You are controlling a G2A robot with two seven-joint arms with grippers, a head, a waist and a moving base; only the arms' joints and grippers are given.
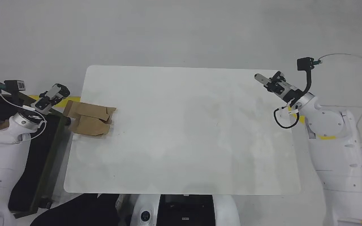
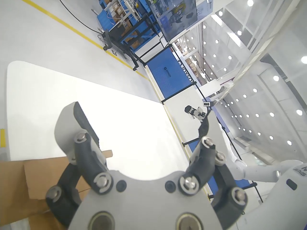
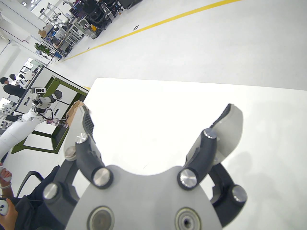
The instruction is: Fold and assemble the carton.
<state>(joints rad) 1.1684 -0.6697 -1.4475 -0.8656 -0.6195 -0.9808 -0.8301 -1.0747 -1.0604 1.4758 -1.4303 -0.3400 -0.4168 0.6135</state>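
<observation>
A flattened brown carton [image 1: 89,118] lies at the left edge of the white table [image 1: 186,135], its flaps partly lifted. In the left wrist view the carton [image 2: 40,175] sits close under one finger. My left gripper [image 1: 52,96] hovers just off the table's left edge, beside the carton, open and holding nothing; from its own wrist the left gripper [image 2: 141,120] shows wide-spread fingers. My right gripper [image 1: 270,82] hangs over the table's far right corner, open and empty; the right gripper [image 3: 158,118] looks across the table toward the distant carton [image 3: 74,112].
A dark green frame stand [image 1: 39,164] sits beside the table's left edge, under the left arm. In the right wrist view that stand [image 3: 51,111] rises behind the carton. The table's middle is bare white surface.
</observation>
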